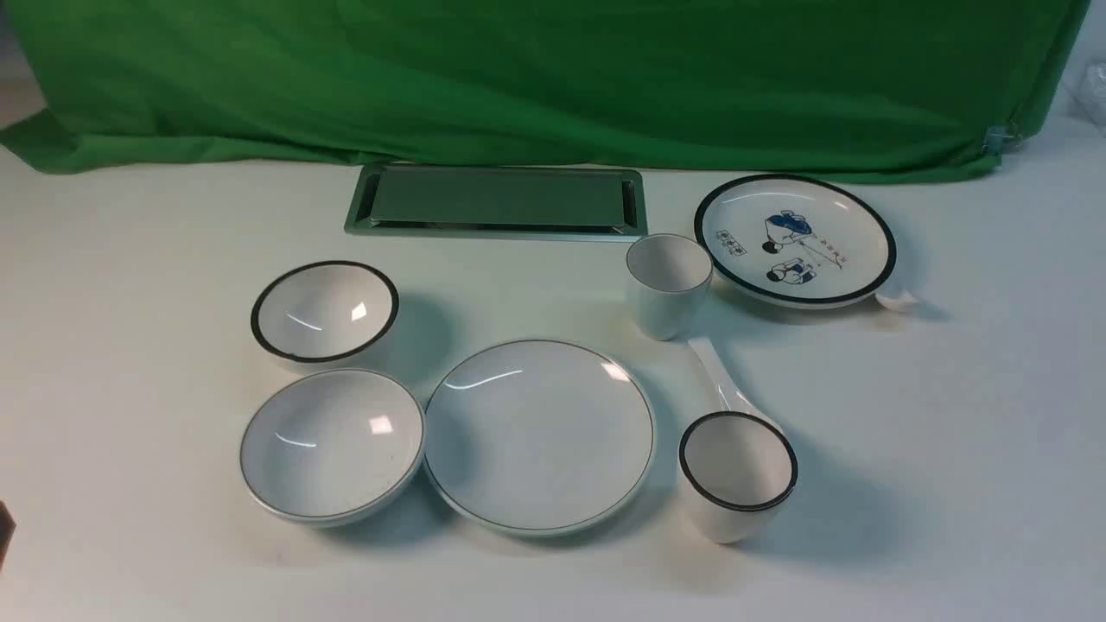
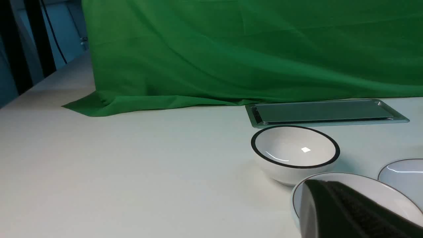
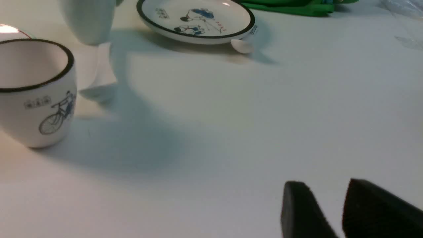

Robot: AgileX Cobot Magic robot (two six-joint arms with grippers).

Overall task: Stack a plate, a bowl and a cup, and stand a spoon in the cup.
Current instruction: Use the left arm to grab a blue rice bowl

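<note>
One shallow bowl (image 2: 383,191) just beyond the closed left hand (image 2: 330,208).

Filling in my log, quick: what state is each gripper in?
Left gripper: closed, holding nothing.
Right gripper: open, empty.

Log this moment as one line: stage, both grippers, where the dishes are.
stage: nothing stacked | left gripper: shut, empty | right gripper: open, empty | plate, bowl, cup, spoon: unstacked on table
</note>
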